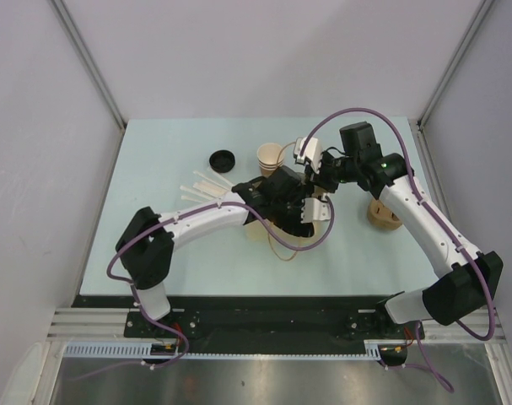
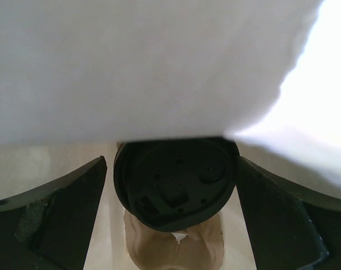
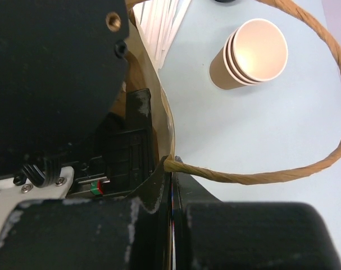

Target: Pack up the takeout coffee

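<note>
The takeout coffee [image 2: 176, 185] shows in the left wrist view as a black lid over a brown body, inside the brown paper bag [image 1: 268, 232]. The bag's pale inner wall [image 2: 159, 67] fills the top of that view. My left gripper [image 2: 171, 166] reaches into the bag [image 1: 299, 213]. Its jaws stand either side of the lid: the right finger [image 2: 271, 214] is against it and the left finger [image 2: 69, 214] is a little apart. My right gripper [image 3: 172, 169] is shut on the bag's rim [image 3: 159, 101] where the twisted handle [image 3: 271, 174] joins; it also shows in the top view [image 1: 319, 181].
A stack of lidless brown cups [image 1: 271, 156] lies behind the bag and also shows in the right wrist view [image 3: 251, 53]. A loose black lid [image 1: 223, 159] and white sticks [image 1: 201, 186] lie at back left. Another brown item [image 1: 384, 213] sits under the right arm.
</note>
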Robot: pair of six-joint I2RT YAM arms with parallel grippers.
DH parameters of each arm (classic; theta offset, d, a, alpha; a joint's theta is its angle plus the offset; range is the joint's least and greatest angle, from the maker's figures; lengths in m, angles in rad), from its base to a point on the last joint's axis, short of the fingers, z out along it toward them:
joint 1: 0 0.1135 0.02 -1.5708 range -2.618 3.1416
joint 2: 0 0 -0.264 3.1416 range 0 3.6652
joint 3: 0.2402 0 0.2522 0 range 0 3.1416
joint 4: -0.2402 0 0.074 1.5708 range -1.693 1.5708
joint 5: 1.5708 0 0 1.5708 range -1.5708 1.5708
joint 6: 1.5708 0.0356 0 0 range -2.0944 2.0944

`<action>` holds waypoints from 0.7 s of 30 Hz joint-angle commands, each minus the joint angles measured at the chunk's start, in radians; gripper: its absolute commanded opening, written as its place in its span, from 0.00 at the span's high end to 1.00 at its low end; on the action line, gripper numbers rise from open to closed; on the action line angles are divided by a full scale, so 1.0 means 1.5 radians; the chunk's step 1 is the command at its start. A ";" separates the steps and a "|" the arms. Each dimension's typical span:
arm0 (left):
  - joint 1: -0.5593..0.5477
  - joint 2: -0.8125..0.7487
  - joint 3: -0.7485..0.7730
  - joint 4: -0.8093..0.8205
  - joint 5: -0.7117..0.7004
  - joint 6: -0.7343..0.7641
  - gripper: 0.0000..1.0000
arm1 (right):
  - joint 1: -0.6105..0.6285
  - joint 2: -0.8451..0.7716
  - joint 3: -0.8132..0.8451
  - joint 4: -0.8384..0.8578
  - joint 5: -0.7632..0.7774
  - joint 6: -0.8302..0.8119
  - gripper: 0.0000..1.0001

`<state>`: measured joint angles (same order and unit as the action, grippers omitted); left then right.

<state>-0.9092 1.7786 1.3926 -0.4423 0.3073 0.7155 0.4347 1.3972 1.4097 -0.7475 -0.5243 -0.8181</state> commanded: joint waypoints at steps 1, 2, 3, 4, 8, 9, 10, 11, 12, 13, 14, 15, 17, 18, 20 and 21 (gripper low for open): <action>0.009 -0.049 -0.008 0.082 -0.008 -0.028 0.00 | 0.008 0.016 -0.007 -0.112 -0.035 0.006 1.00; 0.009 -0.051 -0.014 0.086 -0.005 -0.030 0.01 | 0.008 0.017 -0.007 -0.112 -0.035 0.005 1.00; 0.009 -0.056 -0.016 0.093 -0.004 -0.030 0.01 | 0.008 0.017 -0.007 -0.111 -0.034 0.004 1.00; 0.009 -0.058 -0.018 0.095 0.000 -0.029 0.00 | 0.007 0.017 -0.007 -0.111 -0.034 0.004 1.00; 0.009 -0.067 -0.023 0.098 0.009 -0.030 0.00 | 0.007 0.015 -0.007 -0.113 -0.035 0.000 1.00; 0.009 -0.070 -0.022 0.100 0.011 -0.031 0.00 | 0.007 0.015 -0.007 -0.112 -0.034 -0.001 1.00; 0.009 -0.076 -0.024 0.102 0.012 -0.032 0.01 | 0.006 0.017 -0.008 -0.113 -0.034 -0.002 1.00; 0.009 -0.080 -0.024 0.102 0.018 -0.032 0.01 | 0.006 0.017 -0.007 -0.112 -0.033 -0.003 1.00; 0.009 -0.083 -0.024 0.101 0.020 -0.031 0.01 | 0.006 0.017 -0.007 -0.112 -0.032 -0.004 1.00; 0.009 -0.086 -0.025 0.101 0.022 -0.032 0.01 | 0.006 0.016 -0.007 -0.110 -0.031 -0.005 1.00; 0.009 -0.091 -0.023 0.099 0.027 -0.030 0.00 | 0.004 0.017 -0.007 -0.109 -0.031 -0.005 1.00; 0.009 -0.094 -0.022 0.094 0.031 -0.030 0.00 | 0.004 0.016 -0.007 -0.108 -0.030 -0.006 1.00; 0.010 -0.099 -0.017 0.089 0.035 -0.031 0.01 | 0.002 0.018 -0.007 -0.106 -0.030 -0.008 1.00; 0.010 -0.101 -0.016 0.084 0.040 -0.031 0.01 | 0.002 0.018 -0.008 -0.106 -0.030 -0.009 1.00; 0.013 -0.102 -0.007 0.072 0.043 -0.034 0.00 | 0.001 0.019 -0.008 -0.104 -0.029 -0.010 1.00; 0.014 -0.102 -0.004 0.068 0.048 -0.035 0.01 | 0.001 0.019 -0.007 -0.104 -0.029 -0.010 1.00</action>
<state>-0.9073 1.7008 1.3495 -0.3908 0.3355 0.6914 0.4309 1.3983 1.4109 -0.7586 -0.5362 -0.8322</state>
